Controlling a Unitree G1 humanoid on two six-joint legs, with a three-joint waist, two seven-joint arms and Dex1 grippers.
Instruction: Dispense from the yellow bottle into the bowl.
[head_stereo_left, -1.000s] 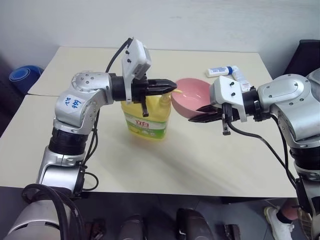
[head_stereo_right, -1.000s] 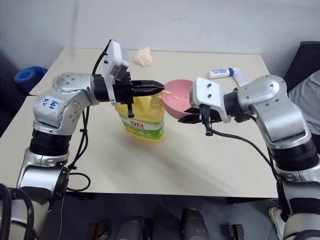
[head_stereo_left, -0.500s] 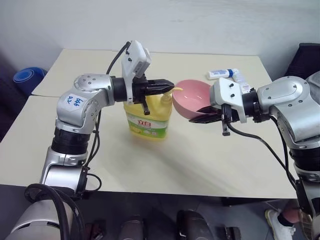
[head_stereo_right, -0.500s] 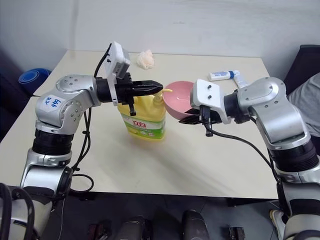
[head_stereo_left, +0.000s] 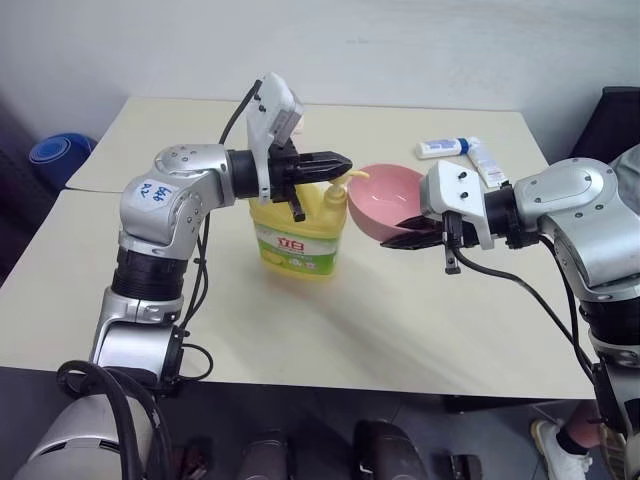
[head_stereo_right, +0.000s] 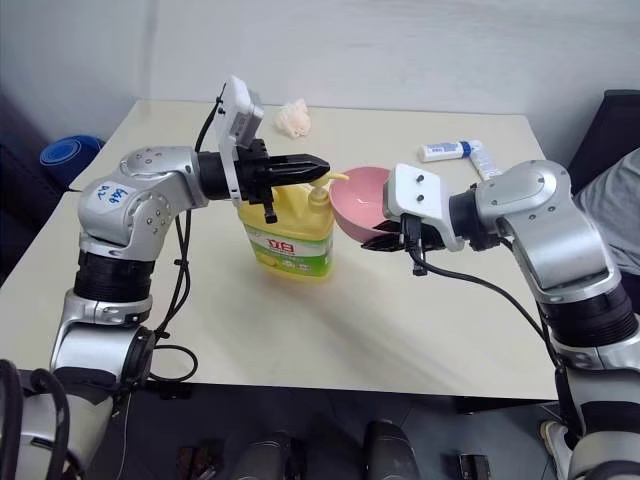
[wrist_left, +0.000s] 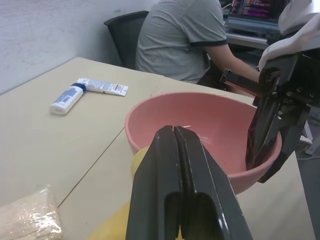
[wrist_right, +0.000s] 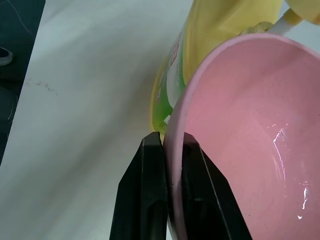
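The left hand, fingers pressed together, hovers over the yellow bottle pump; the right hand pinches the bowl rim, tilted at the bottle's three o'clock. The bottle looks heavy and stable on the surface, best pressed squarely on its pump head; the bowl seems light, stiff and slippery.

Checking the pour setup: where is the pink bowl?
The bowl is off the table, clamped at its rim by the right gripper, just right of the yellow bottle and its spout.

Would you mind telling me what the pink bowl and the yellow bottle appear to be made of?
The pink bowl looks like smooth, glossy plastic: thin uniform rim, even colour, small highlights inside. The yellow bottle also seems plastic, slightly translucent with a moulded pump top and a printed green-and-white label; whether that label is paper or film I cannot tell.
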